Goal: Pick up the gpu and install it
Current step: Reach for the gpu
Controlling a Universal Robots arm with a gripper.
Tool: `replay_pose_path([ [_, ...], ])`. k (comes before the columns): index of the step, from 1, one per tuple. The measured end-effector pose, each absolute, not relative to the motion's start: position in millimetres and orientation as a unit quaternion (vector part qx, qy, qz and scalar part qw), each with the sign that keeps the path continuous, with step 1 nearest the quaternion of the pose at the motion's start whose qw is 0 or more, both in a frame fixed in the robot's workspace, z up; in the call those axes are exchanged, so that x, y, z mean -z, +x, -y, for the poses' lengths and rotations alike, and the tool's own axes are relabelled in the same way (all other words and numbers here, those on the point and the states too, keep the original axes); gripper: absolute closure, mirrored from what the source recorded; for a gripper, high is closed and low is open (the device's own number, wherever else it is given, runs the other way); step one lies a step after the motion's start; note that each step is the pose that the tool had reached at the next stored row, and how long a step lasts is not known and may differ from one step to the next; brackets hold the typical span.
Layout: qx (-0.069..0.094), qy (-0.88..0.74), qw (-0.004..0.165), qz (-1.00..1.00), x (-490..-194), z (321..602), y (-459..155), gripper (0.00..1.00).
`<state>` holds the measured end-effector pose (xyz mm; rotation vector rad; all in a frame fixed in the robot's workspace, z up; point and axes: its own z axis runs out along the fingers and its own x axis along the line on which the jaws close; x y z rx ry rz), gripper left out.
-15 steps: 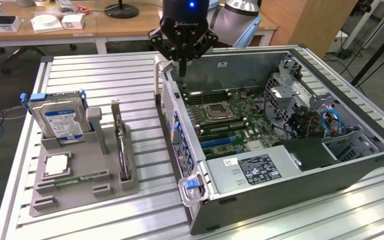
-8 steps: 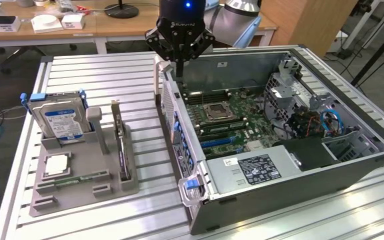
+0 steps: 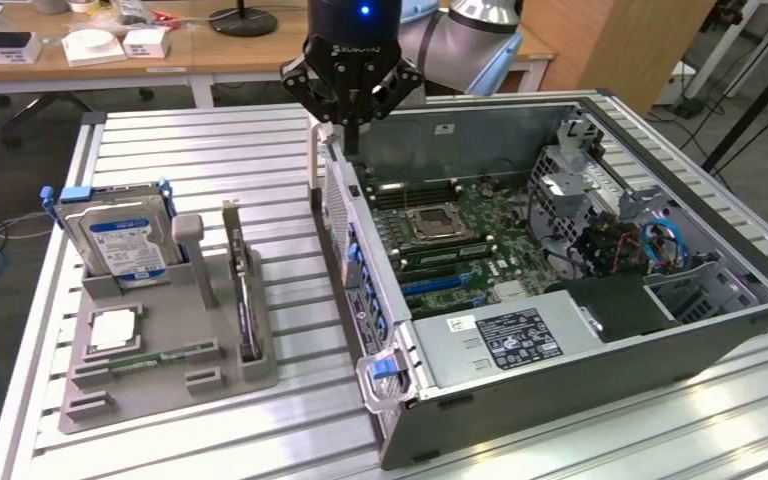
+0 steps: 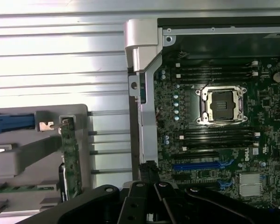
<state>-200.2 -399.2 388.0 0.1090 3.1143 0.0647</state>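
Note:
The gpu (image 3: 240,295) stands on edge in a slot of the grey holder (image 3: 171,385) on the exterior view's left; it is a thin dark green card with a pale bracket at its far end. In the wrist view the gpu (image 4: 71,158) shows edge-on in the holder (image 4: 18,158). My gripper (image 3: 345,122) hangs shut and empty above the left wall of the open computer case (image 3: 357,250), well apart from the card. The gripper (image 4: 148,176) shows in the wrist view as black linkages over the case wall.
A silver hard drive (image 3: 124,240) with a blue label stands at the holder's back, and a memory stick (image 3: 157,358) lies near its front. Inside the case, the motherboard (image 4: 214,140) carries a CPU socket (image 4: 222,105) and blue card slots (image 4: 200,164). Cables (image 3: 638,245) crowd the right side.

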Motion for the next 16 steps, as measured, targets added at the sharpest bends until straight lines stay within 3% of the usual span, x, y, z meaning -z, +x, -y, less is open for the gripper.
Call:
replay_pose_path([
  [16,-0.021,0.035,0.012,-0.999,-386.6,399.3,-217.8,0.89],
])
